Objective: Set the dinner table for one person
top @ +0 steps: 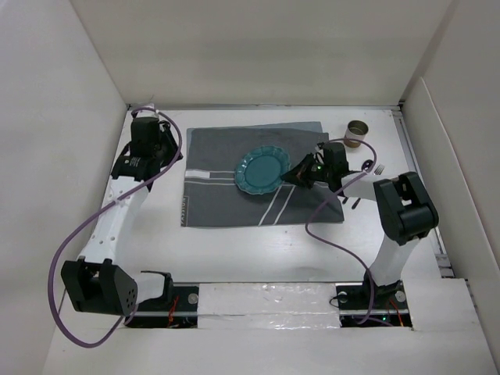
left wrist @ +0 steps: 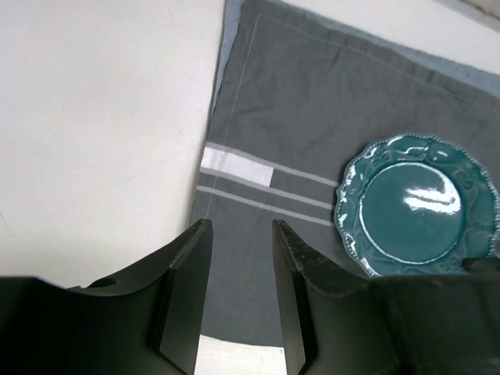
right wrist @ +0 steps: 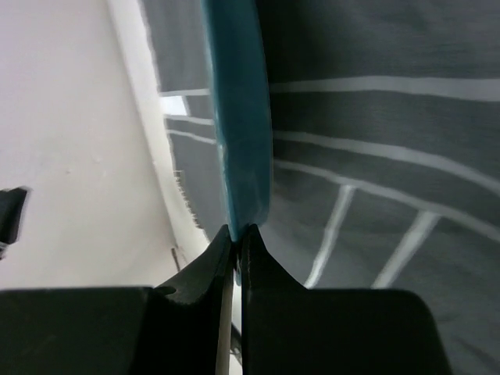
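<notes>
One plate (top: 260, 172) is what's in play here: teal, scalloped rim, sitting about mid-placemat (top: 219, 187), slightly toward its right half. The placemat itself lies on the far half of the white dinner table (top: 234, 250).

The right gripper (right wrist: 237, 238) comes in from the placemat's right side, with its jaws pressed together on the plate's rim. In the wrist view it's a thin edge-on pinch. I can't tell whether the plate is resting flat on the cloth or lifted a bit off it.

Handling-wise, I'd guess it's rigid and glazed. There's a shiny highlight in the left wrist view, so it's probably slick, and chippable if it's ceramic. A rim pinch is the only real grab point on something this flat. All the weight hangs off one edge, so it could easily pivot or slip. I'd go slow and keep it low.

The left gripper (left wrist: 240, 234) hovers over the placemat's left edge, jaws spread and holding nothing.

Other stuff:
- A short cup (top: 357, 133) stands just off the placemat's far right corner.
- A fork (top: 376, 168) lies off the placemat's right edge, behind the right arm.
- The right arm's purple cable (top: 316, 230) droops over the placemat's near right corner and could snag the soft cloth.

Nothing sits between the plate and the rest of the placemat.
</notes>
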Available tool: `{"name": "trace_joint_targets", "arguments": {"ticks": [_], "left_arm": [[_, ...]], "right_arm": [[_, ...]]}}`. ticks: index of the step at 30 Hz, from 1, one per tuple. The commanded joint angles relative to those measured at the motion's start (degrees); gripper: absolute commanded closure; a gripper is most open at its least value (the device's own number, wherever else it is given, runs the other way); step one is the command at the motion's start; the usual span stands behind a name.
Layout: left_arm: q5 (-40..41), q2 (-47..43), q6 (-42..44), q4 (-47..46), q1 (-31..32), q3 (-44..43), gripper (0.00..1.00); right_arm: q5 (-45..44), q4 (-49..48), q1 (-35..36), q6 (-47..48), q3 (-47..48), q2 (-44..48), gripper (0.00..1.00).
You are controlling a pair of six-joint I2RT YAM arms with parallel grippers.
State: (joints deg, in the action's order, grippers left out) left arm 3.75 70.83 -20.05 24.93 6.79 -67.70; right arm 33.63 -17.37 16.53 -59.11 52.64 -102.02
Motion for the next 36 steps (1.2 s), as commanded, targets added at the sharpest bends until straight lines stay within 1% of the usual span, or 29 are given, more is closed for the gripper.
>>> {"name": "trace_joint_targets", "arguments": {"ticks": [1,3,4,5,7,8,10,11,12,13,15,16,17,18,19,21,22,23,24,25,26,27,28,29,30,32,33,35,36], "left_arm": [[-0.13,-0.95,1.07,-1.99,0.33,-3.66,0.66],[-0.76,-0.78,0.89,-1.90,0.33,-4.45,0.64],[-1.46,-0.69,0.89,-1.73,0.33,-4.98,0.64],[-1.81,-0.60,0.98,-1.46,0.33,-5.59,0.63],[-2.78,-0.52,1.07,-1.37,0.33,-7.26,0.63],[-3.13,-0.51,1.16,-1.37,0.33,-7.96,0.62],[-3.40,0.27,1.95,-1.72,0.33,-10.34,0.62],[-2.79,1.58,2.47,-1.38,0.33,-13.13,0.62],[-2.78,2.29,2.65,-1.20,0.33,-14.90,0.62],[-2.69,2.99,2.74,-1.11,0.33,-16.48,0.62],[-3.40,4.83,2.74,-2.07,0.33,-20.69,0.59],[-7.14,5.37,2.57,-2.69,0.33,-22.02,0.58],[-8.74,5.98,2.56,-3.30,0.33,-23.17,0.56],[-10.32,7.29,2.30,-4.26,0.33,-25.00,0.56],[-11.47,7.92,2.47,-4.53,2.33,-25.81,0.57],[-7.90,10.37,4.31,-4.71,6.90,-28.87,0.74],[-1.44,11.78,6.06,-4.19,13.10,-30.54,0.89],[1.84,13.18,9.30,-2.97,15.95,-32.56,0.95],[4.31,16.24,10.64,-0.87,18.41,-36.24,0.98],[6.95,17.49,11.26,-0.32,20.18,-37.40,1.00],[6.45,18.11,11.09,-0.23,20.98,-38.02,1.00],[5.23,18.20,10.39,-1.10,20.99,-37.33,1.00],[3.30,17.77,9.78,-1.89,20.99,-36.11,0.97],[2.41,17.16,9.34,-2.77,20.99,-34.62,0.86],[1.79,15.76,8.37,-4.08,20.99,-31.04,0.80],[-0.14,14.17,7.66,-5.06,20.99,-27.24,0.71],[-0.58,12.34,7.05,-5.50,20.99,-23.13,0.70],[-1.46,10.22,6.26,-5.85,20.99,-18.72,0.68],[-1.81,8.03,5.99,-6.03,20.99,-14.52,0.68]], "right_arm": [[4.69,-7.86,-0.45,1.36,0.62,-0.63,1.00],[4.52,-4.72,-1.07,2.59,1.05,-2.92,0.90],[3.73,-2.17,-1.07,4.43,1.06,-3.10,0.83],[3.03,-0.15,-1.07,5.66,1.23,-2.84,0.67],[0.49,7.03,-1.07,10.21,2.64,-2.05,0.53],[-0.57,9.78,-1.59,11.81,3.42,-1.61,0.42],[-4.16,16.79,-1.59,16.37,5.62,0.49,0.37],[-6.97,21.80,-3.25,19.36,7.20,2.77,0.31],[-7.00,21.85,-3.26,19.39,7.21,3.83,0.31],[-9.95,26.11,-3.96,22.08,9.39,5.06,0.31],[-12.52,29.83,-6.76,24.65,11.86,7.17,0.31],[-15.14,32.98,-8.00,27.18,15.09,8.66,0.33],[-16.91,34.23,-9.31,27.90,16.95,8.94,0.62],[-19.19,35.63,-12.02,28.61,19.06,9.12,0.86],[-23.65,37.30,-13.36,29.31,21.08,8.86,1.00],[-27.72,37.58,-17.04,29.41,26.18,7.81,1.00],[-31.48,38.19,-18.11,29.14,27.85,6.93,1.00],[-32.82,38.46,-18.99,29.14,31.43,5.01,1.00],[-35.27,39.16,-19.69,29.14,33.38,3.59,0.98],[-37.38,41.08,-20.31,29.32,35.49,2.19,0.87],[-38.28,41.70,-21.10,29.67,37.51,-0.96,0.64],[-39.07,42.84,-21.11,29.93,41.97,-2.73,0.55],[-41.16,46.51,-21.80,30.11,44.54,-4.58,0.51],[-42.32,48.20,-22.50,30.11,46.91,-6.51,0.46],[-43.11,49.26,-22.51,30.46,48.94,-9.49,0.46],[-43.38,50.76,-23.74,31.60,52.46,-12.05,0.45],[-43.90,51.55,-23.74,31.60,53.43,-14.15,0.46],[-43.65,52.34,-24.26,32.74,55.54,-16.10,0.45],[-43.56,52.95,-24.27,33.01,56.25,-17.24,0.46]]}}
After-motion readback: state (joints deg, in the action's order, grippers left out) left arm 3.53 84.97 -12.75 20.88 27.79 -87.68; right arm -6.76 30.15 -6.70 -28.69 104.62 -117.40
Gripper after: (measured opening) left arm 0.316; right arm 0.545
